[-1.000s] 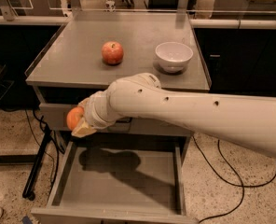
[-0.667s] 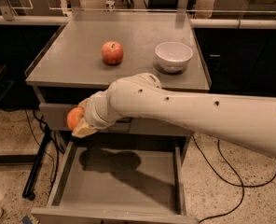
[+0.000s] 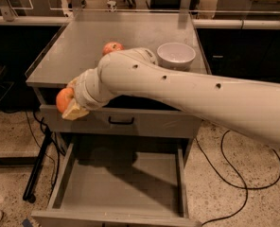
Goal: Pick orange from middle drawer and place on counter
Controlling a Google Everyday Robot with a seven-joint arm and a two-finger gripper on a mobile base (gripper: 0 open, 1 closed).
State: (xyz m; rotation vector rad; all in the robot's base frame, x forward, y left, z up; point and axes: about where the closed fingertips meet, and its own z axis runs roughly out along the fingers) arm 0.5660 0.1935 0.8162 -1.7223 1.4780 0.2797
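My gripper [image 3: 68, 103] is shut on the orange [image 3: 63, 99], a small round orange fruit. It holds it in the air at the front left corner of the counter [image 3: 74, 46], at about the level of the counter's front edge. The middle drawer [image 3: 121, 188] stands pulled open below, and its grey floor is bare. My white arm reaches in from the right and hides the front middle of the counter.
A red-yellow apple [image 3: 111, 47] lies on the counter just behind my arm. A white bowl [image 3: 176, 55] stands at the counter's right side. The shut top drawer front has a black handle [image 3: 121, 122]. Black cables run over the floor on both sides.
My arm has lifted the orange a little higher and closer to the counter's front left corner. The apple and the bowl have not moved.
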